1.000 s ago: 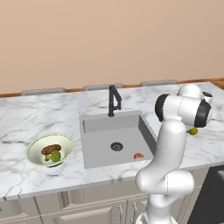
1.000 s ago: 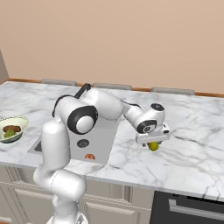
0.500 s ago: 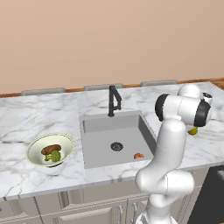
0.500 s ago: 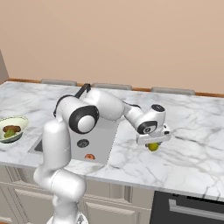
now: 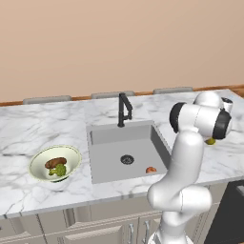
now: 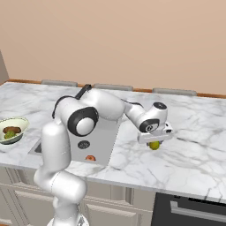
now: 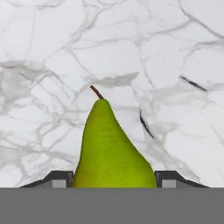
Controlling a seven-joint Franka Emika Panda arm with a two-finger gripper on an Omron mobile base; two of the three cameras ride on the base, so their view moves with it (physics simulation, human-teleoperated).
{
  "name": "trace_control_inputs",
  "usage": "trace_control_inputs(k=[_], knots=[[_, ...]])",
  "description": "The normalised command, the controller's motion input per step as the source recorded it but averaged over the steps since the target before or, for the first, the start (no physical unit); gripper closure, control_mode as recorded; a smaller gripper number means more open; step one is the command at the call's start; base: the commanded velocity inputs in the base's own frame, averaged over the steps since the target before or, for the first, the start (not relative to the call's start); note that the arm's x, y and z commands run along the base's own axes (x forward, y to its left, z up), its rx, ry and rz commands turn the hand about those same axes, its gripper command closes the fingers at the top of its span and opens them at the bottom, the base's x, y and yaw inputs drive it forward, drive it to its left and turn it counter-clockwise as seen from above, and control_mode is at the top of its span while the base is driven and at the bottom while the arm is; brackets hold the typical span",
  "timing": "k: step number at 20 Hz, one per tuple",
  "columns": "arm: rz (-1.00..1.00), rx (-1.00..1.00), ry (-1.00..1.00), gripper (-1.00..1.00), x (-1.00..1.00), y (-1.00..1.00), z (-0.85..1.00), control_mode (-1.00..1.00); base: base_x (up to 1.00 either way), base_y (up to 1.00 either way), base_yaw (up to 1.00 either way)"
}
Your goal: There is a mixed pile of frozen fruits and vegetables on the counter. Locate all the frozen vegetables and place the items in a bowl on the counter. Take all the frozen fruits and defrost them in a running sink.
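Gripper (image 7: pixel 113 178) clamped on pear (image 7: pixel 113 148), low over counter (image 6: pixel 190 154) right of sink (image 5: pixel 125 151); lift straight up w/ grip firm, then carry to sink, don't clip rim

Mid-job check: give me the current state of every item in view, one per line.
pear: lying on the counter right of the sink, between the end effector fingers
end effector: down over the pear, shut on it
apple: in the sink, near its front right corner
broccoli: in the bowl
potato: in the bowl, beside the broccoli
bowl: upright on the counter, left of the sink
faucet: no water visible
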Motion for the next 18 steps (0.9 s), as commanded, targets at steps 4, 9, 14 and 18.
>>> trace_control_inputs(k=[4, 9, 14, 18], knots=[[-0.01, 0.04, 0.00, 1.00, -0.04, 0.01, 0.40, -1.00, 0.00, 0.00, 0.00], [0.00, 0.01, 0.00, 1.00, -0.16, 0.23, 0.16, -1.00, 0.00, 0.00, 0.00], [0.00, 0.00, 0.00, 1.00, -0.37, 0.46, 0.17, -1.00, 0.00, 0.00, 0.00], [0.00, 0.00, 0.00, 1.00, -0.47, 0.66, 0.19, -1.00, 0.00, 0.00, 0.00]])
